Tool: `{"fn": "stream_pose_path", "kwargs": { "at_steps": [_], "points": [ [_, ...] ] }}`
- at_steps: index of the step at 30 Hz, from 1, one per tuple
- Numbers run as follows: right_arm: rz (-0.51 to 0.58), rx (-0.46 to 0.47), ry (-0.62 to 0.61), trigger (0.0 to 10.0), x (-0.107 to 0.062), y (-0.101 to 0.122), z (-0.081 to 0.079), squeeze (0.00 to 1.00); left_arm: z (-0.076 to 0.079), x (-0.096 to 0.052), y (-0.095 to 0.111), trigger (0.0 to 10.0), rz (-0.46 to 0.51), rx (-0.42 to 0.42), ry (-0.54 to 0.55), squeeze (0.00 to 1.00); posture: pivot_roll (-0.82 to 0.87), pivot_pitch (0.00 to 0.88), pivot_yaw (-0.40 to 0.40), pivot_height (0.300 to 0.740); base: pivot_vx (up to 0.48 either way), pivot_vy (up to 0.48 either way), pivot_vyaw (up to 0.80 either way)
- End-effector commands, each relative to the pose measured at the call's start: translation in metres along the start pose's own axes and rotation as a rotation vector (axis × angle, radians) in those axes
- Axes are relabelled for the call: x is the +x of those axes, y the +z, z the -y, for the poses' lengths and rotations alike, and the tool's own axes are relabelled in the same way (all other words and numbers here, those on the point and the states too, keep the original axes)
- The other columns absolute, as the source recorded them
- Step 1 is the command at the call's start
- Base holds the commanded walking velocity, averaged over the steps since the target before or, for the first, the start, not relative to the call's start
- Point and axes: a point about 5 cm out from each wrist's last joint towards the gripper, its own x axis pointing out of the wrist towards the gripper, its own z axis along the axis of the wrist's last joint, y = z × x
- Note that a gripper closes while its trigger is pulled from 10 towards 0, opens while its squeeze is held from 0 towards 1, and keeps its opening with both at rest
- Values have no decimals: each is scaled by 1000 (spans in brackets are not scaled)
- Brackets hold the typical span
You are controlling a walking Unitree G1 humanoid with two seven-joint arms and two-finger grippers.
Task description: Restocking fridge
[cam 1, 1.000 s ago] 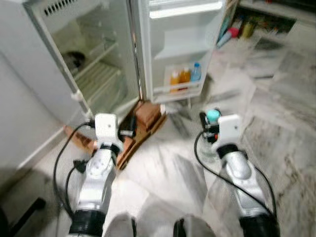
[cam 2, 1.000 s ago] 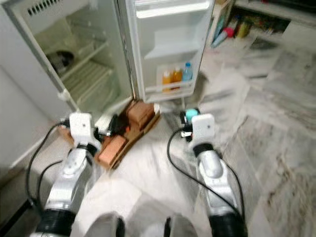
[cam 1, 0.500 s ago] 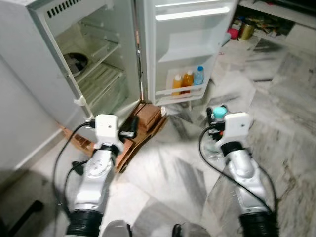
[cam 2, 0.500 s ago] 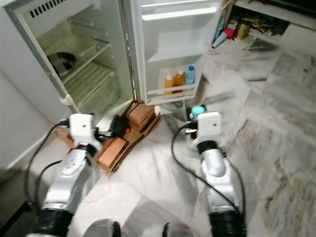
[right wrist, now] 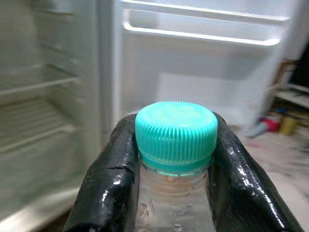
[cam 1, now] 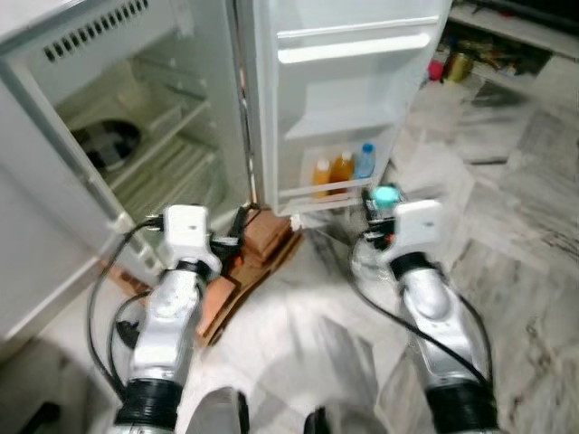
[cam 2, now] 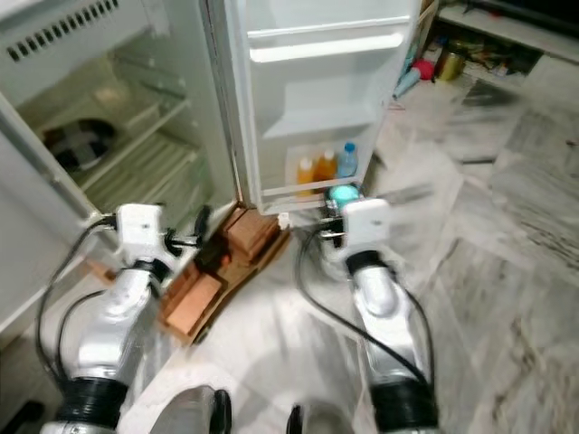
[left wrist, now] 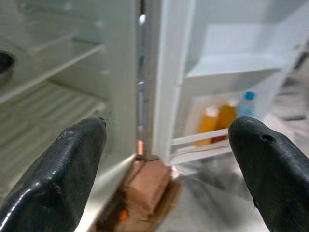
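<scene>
A white fridge (cam 1: 181,108) stands open before me, its door (cam 1: 348,99) swung wide. The door's lowest rack holds two orange bottles (cam 1: 332,172) and a clear blue-capped bottle (cam 1: 365,161). My right gripper (right wrist: 171,159) is shut on a clear water bottle with a teal cap (right wrist: 175,133), held upright just in front of that rack (cam 1: 386,196). My left gripper (left wrist: 164,159) is open and empty, its fingers (left wrist: 63,169) spread, held low near the fridge's hinge side. A dark bowl (cam 1: 107,145) sits on a wire shelf inside.
Bricks on a wooden board (cam 1: 258,244) lie on the floor under the fridge's front. The floor is grey marble (cam 1: 534,235). Colourful items (cam 1: 457,65) crowd a low shelf at the back right.
The camera has come closer to the fridge. My right gripper with the teal-capped bottle now sits nearer the door's lowest rack. The left gripper stays open.
</scene>
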Motion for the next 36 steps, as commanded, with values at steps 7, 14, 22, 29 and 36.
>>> {"fn": "stream_pose_path", "kwargs": {
  "at_steps": [7,14,22,29,36],
  "points": [
    [10,-12,2,10000,-2,2,8,0,8,0,-1,10000,-3,-1,-20,0,-11,140,-14,740,300,0,533],
    [13,-5,7,10000,-2,2,7,0,9,1,-1,10000,-2,1,-22,0,-9,136,-14,740,292,0,204],
    [9,-1,5,10000,-1,1,7,0,10,1,0,10000,-2,2,-25,0,-9,136,-16,740,195,0,0],
    [24,6,13,10000,-1,3,6,0,8,1,-1,10000,-6,5,-20,0,-13,144,-15,740,0,0,0],
    [29,8,21,10000,-3,4,8,0,3,-2,-1,10000,-8,11,-3,0,-15,146,-14,740,244,0,181]
  ]
}}
